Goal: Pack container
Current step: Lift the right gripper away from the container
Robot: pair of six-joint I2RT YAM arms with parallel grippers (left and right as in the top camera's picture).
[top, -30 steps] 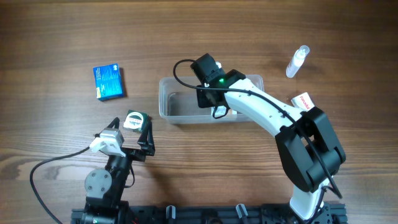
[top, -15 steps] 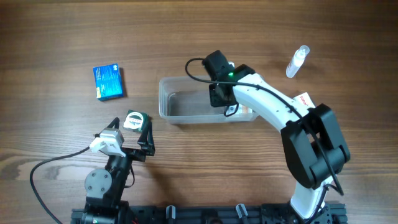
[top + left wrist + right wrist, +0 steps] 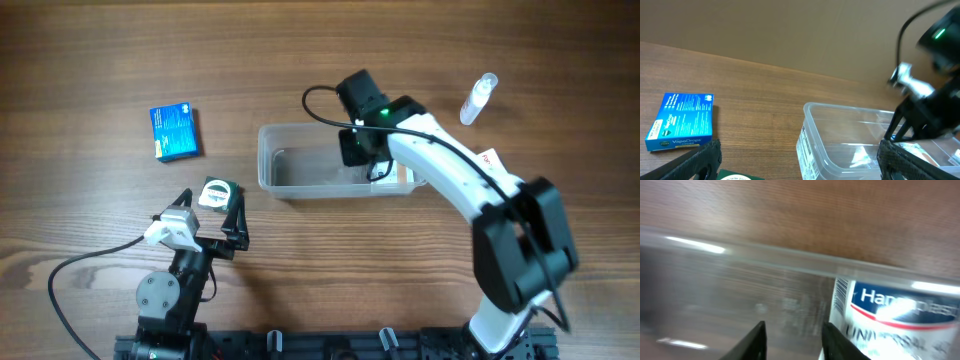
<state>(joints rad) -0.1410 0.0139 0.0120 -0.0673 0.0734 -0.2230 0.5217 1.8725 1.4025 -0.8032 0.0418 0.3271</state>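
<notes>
The container lies beneath the right end effector.

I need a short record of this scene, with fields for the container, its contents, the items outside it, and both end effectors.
container: clear, near the table's middle
inside: Hansaplast box, at the right end
outside: blue box; round green-white case; spray bottle; red-and-white box
left end effector: open, beside the round case
right end effector: open, over the container's right part, holding nothing
</notes>
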